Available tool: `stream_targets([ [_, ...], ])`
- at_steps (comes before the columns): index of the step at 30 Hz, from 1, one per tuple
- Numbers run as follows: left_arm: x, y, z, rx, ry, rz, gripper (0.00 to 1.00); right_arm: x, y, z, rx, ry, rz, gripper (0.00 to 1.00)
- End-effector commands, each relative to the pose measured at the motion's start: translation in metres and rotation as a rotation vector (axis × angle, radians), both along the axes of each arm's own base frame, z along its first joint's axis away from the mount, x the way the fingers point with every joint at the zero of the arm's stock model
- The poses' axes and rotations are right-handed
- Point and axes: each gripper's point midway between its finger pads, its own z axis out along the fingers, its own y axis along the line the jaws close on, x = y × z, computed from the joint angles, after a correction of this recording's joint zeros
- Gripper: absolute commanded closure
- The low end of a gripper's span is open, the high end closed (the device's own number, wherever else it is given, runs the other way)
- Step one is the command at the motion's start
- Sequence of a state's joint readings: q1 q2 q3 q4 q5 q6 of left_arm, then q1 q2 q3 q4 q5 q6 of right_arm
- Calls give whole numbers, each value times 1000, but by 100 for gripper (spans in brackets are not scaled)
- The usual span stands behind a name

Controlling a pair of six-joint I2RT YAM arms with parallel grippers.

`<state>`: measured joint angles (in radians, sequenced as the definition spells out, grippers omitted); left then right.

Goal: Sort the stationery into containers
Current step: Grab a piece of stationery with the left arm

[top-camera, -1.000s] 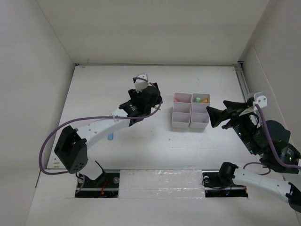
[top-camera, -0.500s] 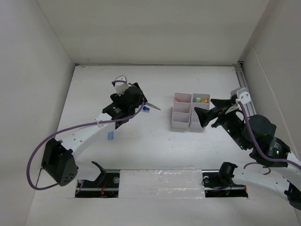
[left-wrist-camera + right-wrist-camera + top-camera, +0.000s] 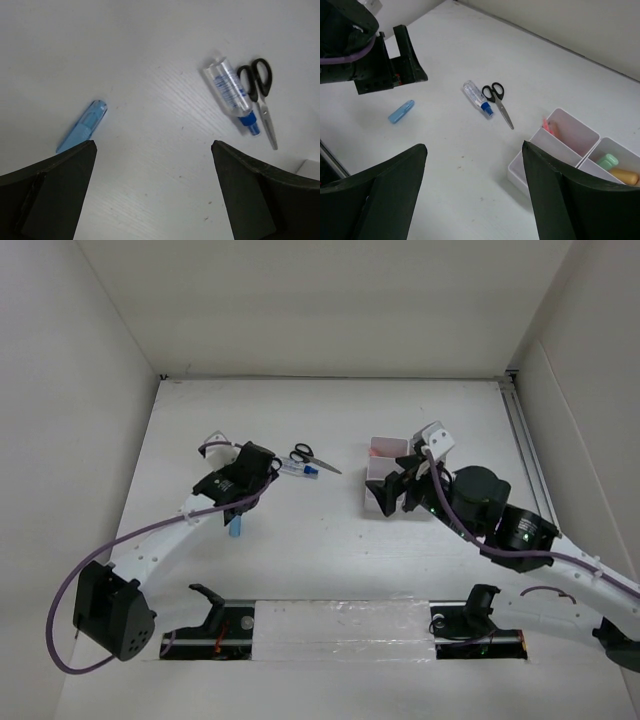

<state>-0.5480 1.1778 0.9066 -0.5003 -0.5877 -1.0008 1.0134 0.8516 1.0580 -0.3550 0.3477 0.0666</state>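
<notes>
Left claw [image 3: 153,147] is wide open with nothing between its fingers; right claw [image 3: 473,147] is also spread wide and empty. Loose stationery lies on the table [image 3: 330,540]: the blue-capped tube [image 3: 231,92] and black-handled scissors [image 3: 259,97] side by side at upper right of the left wrist view, near touching, and the light blue marker [image 3: 81,126] well apart at left centre. The white organiser [image 3: 520,170] sits at lower right of the right wrist view. Handling guess: the tube is light, smooth and round, so it will likely roll or slip; pinch across mid-barrel. The scissors are flat, stiff and low on the table, so hard to get under; go for the thicker black handles. The marker is small and light; grip across its width. Views: the top camera shows both arms, but the right arm covers most of the organiser. The right wrist view shows more of the inside, with something pink in one far compartment and a green highlighter [image 3: 607,161] and an orange one [image 3: 625,176] in the next. The left wrist view shows the print on the tube, unreadable.
</notes>
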Motion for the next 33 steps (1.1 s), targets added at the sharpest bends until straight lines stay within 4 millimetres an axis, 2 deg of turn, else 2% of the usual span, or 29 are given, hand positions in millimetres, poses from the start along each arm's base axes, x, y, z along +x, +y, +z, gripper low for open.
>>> stream_targets([
  [1, -33, 17, -18, -9, 103, 80, 0, -2, 3, 28, 100, -70, 31, 17],
  [3, -49, 28, -32, -1, 157, 148, 0, -7, -1, 34, 130, -89, 44, 17],
  [4, -51, 29, -33, -2, 163, 157, 0, -10, 4, 28, 131, -76, 70, 17],
  [6, -55, 34, -40, 8, 179, 167, 0, -14, 1, 31, 153, -90, 80, 17],
  [7, -55, 34, -40, 15, 182, 160, 0, -17, 6, 25, 155, -78, 106, 17],
  [9, -56, 39, -47, 27, 195, 142, 0, -23, 3, 32, 189, -89, 125, 17],
  [11, -52, 43, -49, 49, 188, 116, 0, -25, 5, 24, 184, -85, 139, 17],
  [14, -51, 39, -62, 10, 220, 45, 0, -31, 2, 26, 202, -86, 159, 17],
  [15, -51, 40, -66, 2, 226, 38, 0, -30, 3, 20, 192, -79, 158, 17],
  [16, -56, 42, -74, 6, 244, 45, 0, -33, 2, 24, 203, -86, 169, 17],
  [20, -55, 44, -78, 8, 250, 82, 0, -41, -7, 29, 230, -106, 179, 17],
  [22, -51, 40, -87, -6, 274, 79, 0, -43, -11, 31, 238, -112, 179, 17],
  [24, -48, 48, -101, -1, 320, 111, 1, -47, -15, 36, 248, -131, 189, 17],
  [28, -48, 57, -123, -44, 378, 128, 3, -49, -18, 33, 238, -124, 189, 17],
  [33, -48, 57, -126, -45, 371, 127, 4, -49, -21, 33, 238, -124, 180, 17],
])
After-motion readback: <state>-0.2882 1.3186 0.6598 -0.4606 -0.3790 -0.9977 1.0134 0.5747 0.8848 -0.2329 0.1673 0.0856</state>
